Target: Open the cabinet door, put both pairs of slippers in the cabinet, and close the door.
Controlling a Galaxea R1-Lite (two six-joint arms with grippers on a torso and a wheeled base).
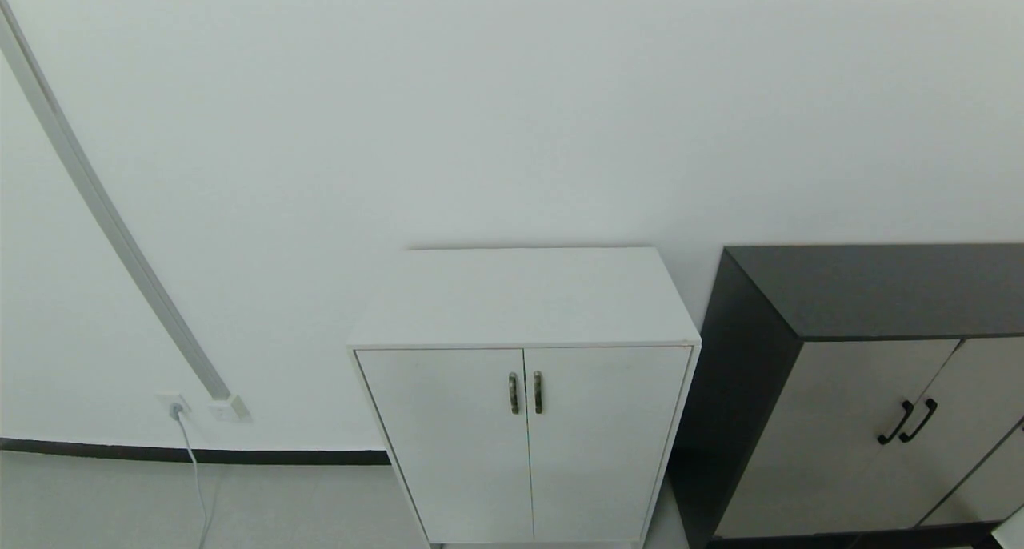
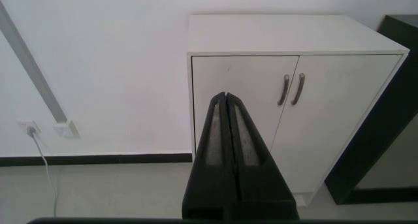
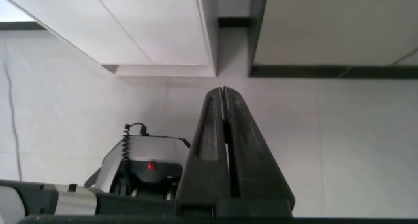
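A black cabinet (image 1: 880,293) stands by the wall (image 1: 512,93); a cable (image 1: 193,462) leaves a socket (image 1: 174,407).

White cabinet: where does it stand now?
In the head view the white cabinet stands at the centre against the wall, left of the dark cabinet.

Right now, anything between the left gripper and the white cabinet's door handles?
Nothing visible. The shut left gripper hangs short of the white cabinet, with a free line to the handles. Both doors are shut, so they bar the way inside until one is opened.
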